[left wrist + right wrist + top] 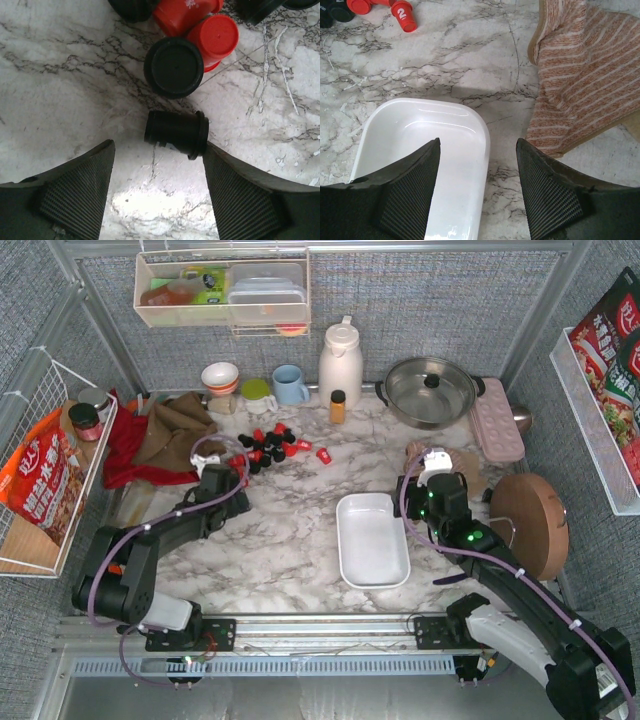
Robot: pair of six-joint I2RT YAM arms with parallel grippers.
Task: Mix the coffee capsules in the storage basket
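Note:
The coffee capsules (272, 444), red and black, lie in a loose heap on the marble at the back left. My left gripper (236, 470) hangs low over the heap's near edge. In the left wrist view it (158, 147) is open, and a black capsule (176, 134) lies on its side between the fingertips, its rim against the right finger (235, 195). An upright black capsule (174, 67) and red capsules (212, 37) sit just beyond. The white storage basket (345, 540) stands empty mid-table. My right gripper (477, 142) is open over the basket's (420, 130) right rim, holding nothing.
A lone red capsule (324, 454) lies apart from the heap. A striped cloth (585, 75) lies right of the basket, with a round wooden board (530, 525) and pink box (497, 420) beyond. Pot (430, 390), white jug (340, 362), amber bottle (338, 406) and mugs line the back.

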